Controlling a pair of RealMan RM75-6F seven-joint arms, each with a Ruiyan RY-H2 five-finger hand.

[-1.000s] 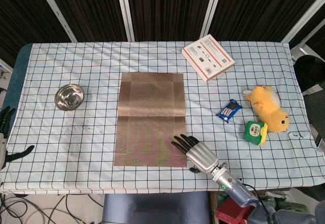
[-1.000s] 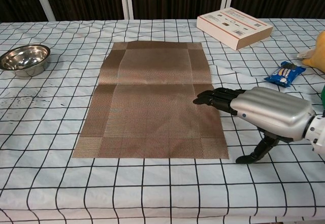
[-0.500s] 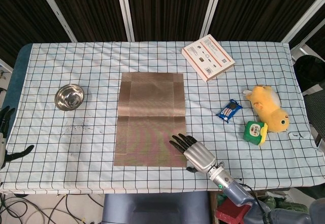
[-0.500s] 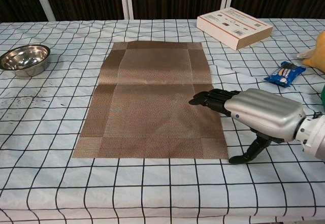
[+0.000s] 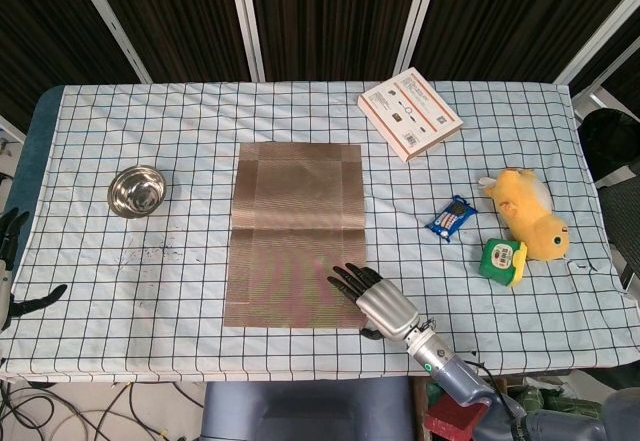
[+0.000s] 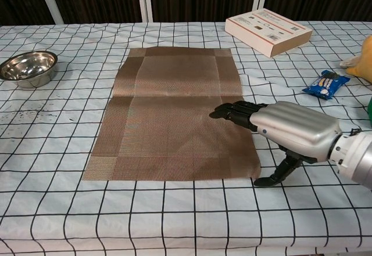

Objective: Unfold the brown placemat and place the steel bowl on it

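Note:
The brown placemat [image 5: 295, 231] [image 6: 174, 111] lies unfolded and flat in the middle of the checked table, with a faint crease across its middle. The steel bowl [image 5: 137, 190] [image 6: 28, 68] stands upright and empty on the cloth to the mat's left, apart from it. My right hand [image 5: 375, 300] [image 6: 279, 128] lies palm down over the mat's near right corner, fingers stretched out flat on the weave, holding nothing. My left hand [image 5: 12, 266] shows only at the far left edge of the head view, off the table, with its fingers apart and nothing in it.
A white and red box [image 5: 409, 113] [image 6: 268, 31] lies at the back right. A blue snack packet [image 5: 452, 217] [image 6: 325, 83], a yellow plush toy [image 5: 530, 214] and a small green item [image 5: 502, 259] sit at the right. Dark specks [image 5: 150, 253] mark the cloth below the bowl.
My right hand has slid a little to the left, further onto the mat's near right corner. The mat, the bowl and the left hand have stayed put.

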